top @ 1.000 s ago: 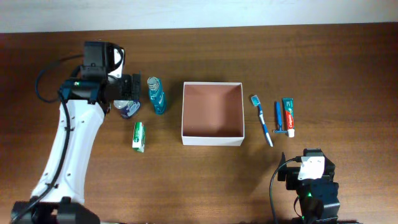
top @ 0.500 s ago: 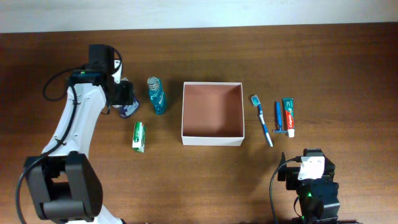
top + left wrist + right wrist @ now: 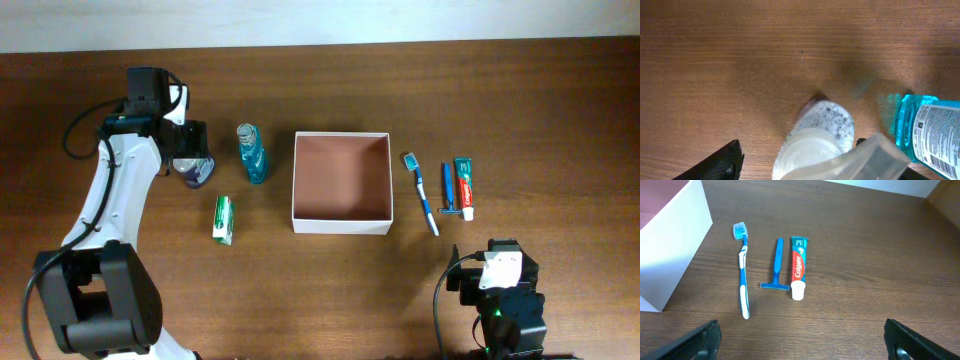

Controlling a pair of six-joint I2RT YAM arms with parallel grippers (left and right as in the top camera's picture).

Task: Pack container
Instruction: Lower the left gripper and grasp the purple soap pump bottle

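Brown wooden table [image 3: 740,55], small white bottle [image 3: 822,127] flecked with dark specks low in the middle, white pump nozzle overlapping its lower right, black finger [image 3: 715,164] well apart at lower left, blue labelled bottle [image 3: 927,132] near the right edge.

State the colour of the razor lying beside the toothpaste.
The razor is blue; right wrist view shows it best.

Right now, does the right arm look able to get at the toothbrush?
Probably yes: the toothbrush lies ahead of the open right gripper, apart from the razor and container, nothing over it.
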